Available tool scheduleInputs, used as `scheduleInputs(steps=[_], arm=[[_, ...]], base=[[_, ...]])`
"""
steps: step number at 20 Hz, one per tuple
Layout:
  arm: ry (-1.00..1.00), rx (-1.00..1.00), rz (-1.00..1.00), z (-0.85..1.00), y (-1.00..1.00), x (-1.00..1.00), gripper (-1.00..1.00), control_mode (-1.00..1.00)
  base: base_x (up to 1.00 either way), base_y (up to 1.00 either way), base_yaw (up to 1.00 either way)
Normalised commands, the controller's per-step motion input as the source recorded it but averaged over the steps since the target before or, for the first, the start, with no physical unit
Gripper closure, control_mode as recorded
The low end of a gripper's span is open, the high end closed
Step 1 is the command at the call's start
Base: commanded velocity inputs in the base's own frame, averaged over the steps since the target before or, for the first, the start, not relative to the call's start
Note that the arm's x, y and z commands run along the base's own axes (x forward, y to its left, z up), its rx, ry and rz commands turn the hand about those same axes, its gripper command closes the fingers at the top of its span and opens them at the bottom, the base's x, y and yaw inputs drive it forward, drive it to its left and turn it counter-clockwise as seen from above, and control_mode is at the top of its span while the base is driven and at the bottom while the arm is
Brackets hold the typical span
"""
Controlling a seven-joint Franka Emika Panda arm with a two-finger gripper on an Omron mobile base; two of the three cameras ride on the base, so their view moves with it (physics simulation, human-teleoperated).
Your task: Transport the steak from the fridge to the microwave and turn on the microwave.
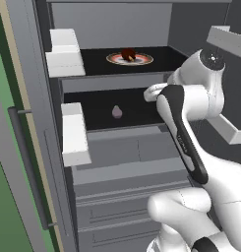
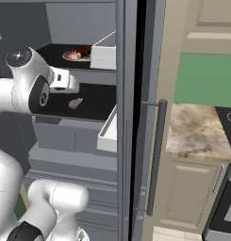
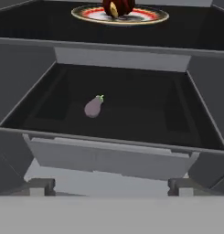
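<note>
The fridge [image 1: 53,147] stands open in front of the robot. Its doors are swung wide, with white bins [image 1: 75,133] on the inside of them.

The white arm rises from low down, bends at a big round joint, and reaches forward into the fridge. Its hand is near the height of the top black shelf and tilts downward. The claw [image 3: 106,185] is spread wide, its two dark tips far apart at the bottom of the hand view. Nothing is between them. It holds nothing and touches nothing.

The steak [image 1: 128,53] is a small dark red-brown lump. It sits on a round plate [image 1: 141,60] with a reddish rim, on the top black shelf [image 1: 97,61] of the fridge. In the hand view the steak [image 3: 118,6] is up at the top edge, higher than the claw and further back. The plate [image 3: 145,16] lies flat.

On the lower shelf lies a small pale pinkish bulb [image 3: 93,107] with a little green tip. It is alone in the middle of that shelf, ahead of the claw and a bit to its left, not touching it.

Below the shelves are grey drawers [image 1: 122,197], shut. Off to the right, past the fridge door, is a stone-look counter [image 2: 197,132] over pale cabinets.
</note>
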Motion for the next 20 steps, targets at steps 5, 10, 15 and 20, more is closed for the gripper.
scheduleInputs(steps=[5, 10, 15, 20], arm=[[-0.34, 0.00, 0.00, 0.67, 0.18, 0.00, -1.00, -1.00], [-0.19, 0.00, 0.00, 0.39, 0.15, 0.00, -1.00, -1.00], [-0.08, 0.00, 0.00, 0.25, 0.04, 0.01, -1.00, -1.00], [0.00, 0.00, 0.00, 0.18, 0.00, 0.02, -1.00, -1.00]], base=[[0.00, 0.00, 0.00], [0.00, 0.00, 0.00], [0.00, 0.00, 0.00], [0.00, 0.00, 0.00]])
